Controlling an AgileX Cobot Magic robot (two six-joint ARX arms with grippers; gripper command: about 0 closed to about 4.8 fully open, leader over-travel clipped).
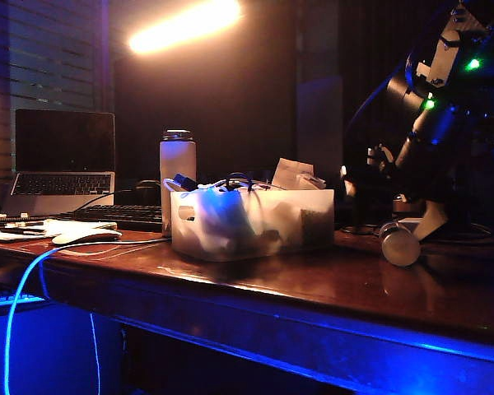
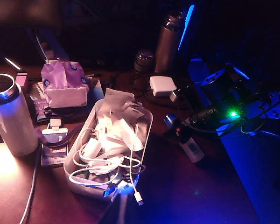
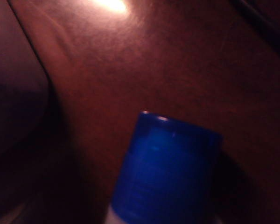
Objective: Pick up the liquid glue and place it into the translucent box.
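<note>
The liquid glue lies on its side on the brown table, right of the translucent box, its round flat end facing the exterior camera. In the left wrist view the pale bottle shows a blue cap. My right gripper reaches down over the bottle, open, with a white finger on either side. The right wrist view shows the blue cap at its lower middle; no fingers show there. The translucent box holds white cables and papers. My left gripper is in no view.
A tall white flask with a dark lid stands behind the box's left end. A laptop and keyboard sit at the back left. A dark metal flask, a white adapter block and a tissue pack lie beyond the box.
</note>
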